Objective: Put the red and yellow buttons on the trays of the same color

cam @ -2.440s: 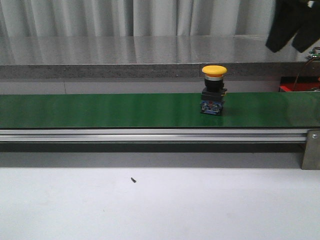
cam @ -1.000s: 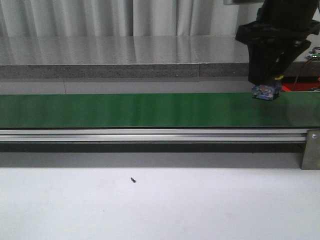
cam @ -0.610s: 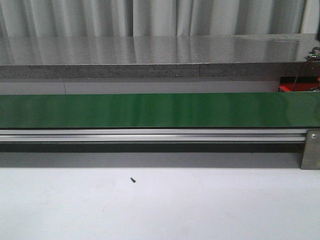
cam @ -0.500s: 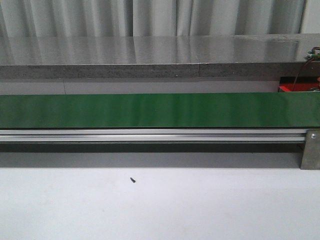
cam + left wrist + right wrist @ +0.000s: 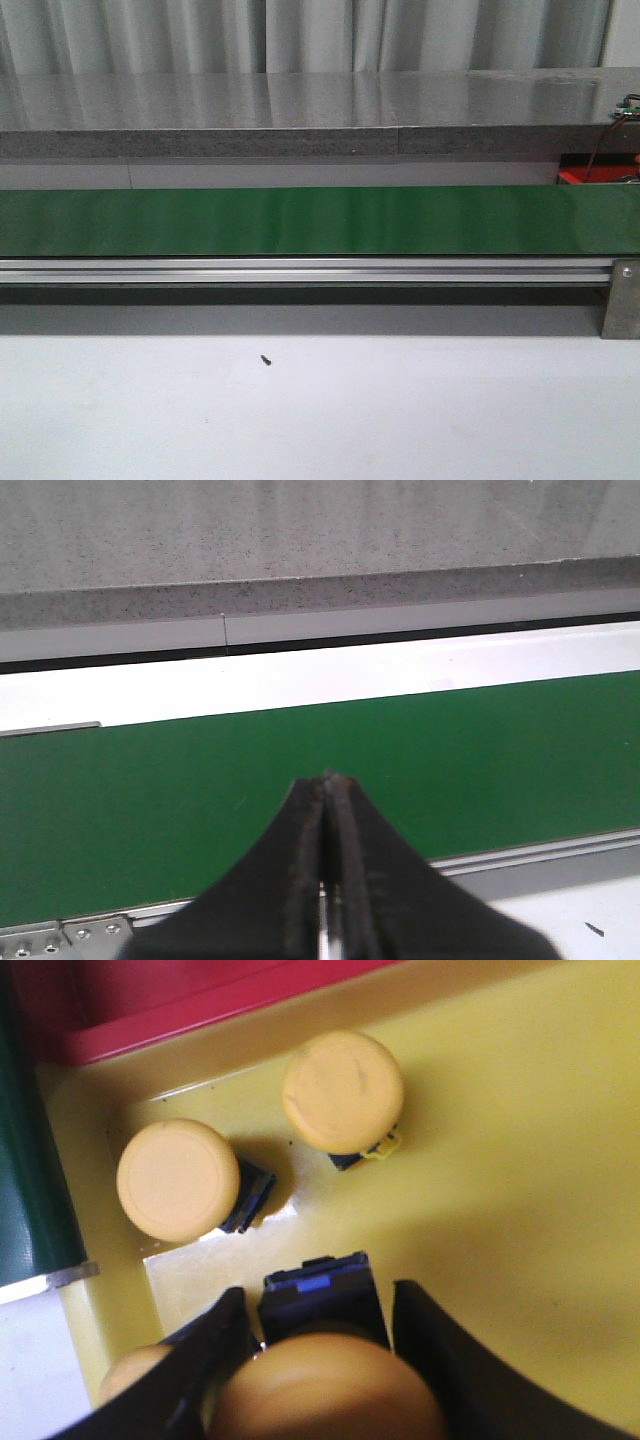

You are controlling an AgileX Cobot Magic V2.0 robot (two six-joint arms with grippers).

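**Yellow button poised over its matching tray**

The yellow button (image 5: 325, 1385) hung between the right gripper (image 5: 320, 1360) fingers, its smooth domed cap filling the near edge of the right wrist view and its dark, boxy base with a blue strip pointing down at the yellow tray (image 5: 500, 1180). The fingers were parted just wide enough to clasp the button's body, one dark curved pad on each side; I judged it gripped, though whether the base already touched the tray floor I could not tell. Holding it upright, cap toward the wrist, looked meant to let it settle on its square foot.

Two more yellow buttons (image 5: 178, 1180) (image 5: 343, 1091) stood on the glossy tray floor, round matte caps up, apart from each other and from the held one. A further rounded yellow shape peeked beside the left-hand finger, too cropped to name. Just beyond the yellow tray's rim lay the red tray (image 5: 180, 1005).

Over at the left gripper (image 5: 328, 780), the black tapered fingers were pressed together on nothing, hovering above the conveyor belt (image 5: 300, 220), a flat green strip on a ribbed aluminium rail (image 5: 300, 270). No button showed on it in the front view.
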